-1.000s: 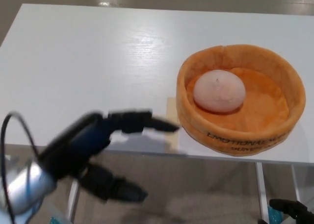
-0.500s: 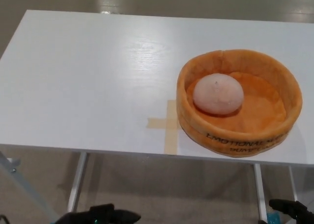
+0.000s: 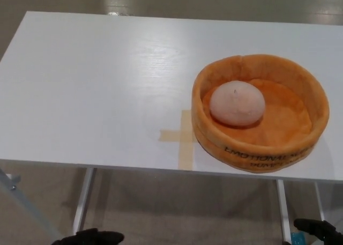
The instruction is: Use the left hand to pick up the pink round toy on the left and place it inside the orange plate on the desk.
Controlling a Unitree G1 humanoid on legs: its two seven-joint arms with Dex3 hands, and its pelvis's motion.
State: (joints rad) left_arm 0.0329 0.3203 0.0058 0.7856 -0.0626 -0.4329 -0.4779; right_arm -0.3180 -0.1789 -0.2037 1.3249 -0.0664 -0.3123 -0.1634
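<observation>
The pink round toy (image 3: 237, 103) lies inside the orange plate (image 3: 261, 151), a soft, high-walled thing with dark lettering on its near wall. The toy sits left of the plate's middle, resting on the floor of it and close to the left wall. The plate stands on the right part of the white bench (image 3: 96, 89), near the front edge.

Just left of the plate, a cross of pale tape (image 3: 182, 136) is stuck flat on the bench top, one arm of it reaching the front edge and another running up to the plate's wall.

My left hand (image 3: 88, 237) shows only as a dark sliver at the bottom edge, below the bench and well apart from the plate (too little of it in sight for me to say how it is set). My right hand (image 3: 317, 229) likewise peeks in at the bottom right corner, low beside the bench leg (image 3: 283, 207), and I cannot tell its state either.
</observation>
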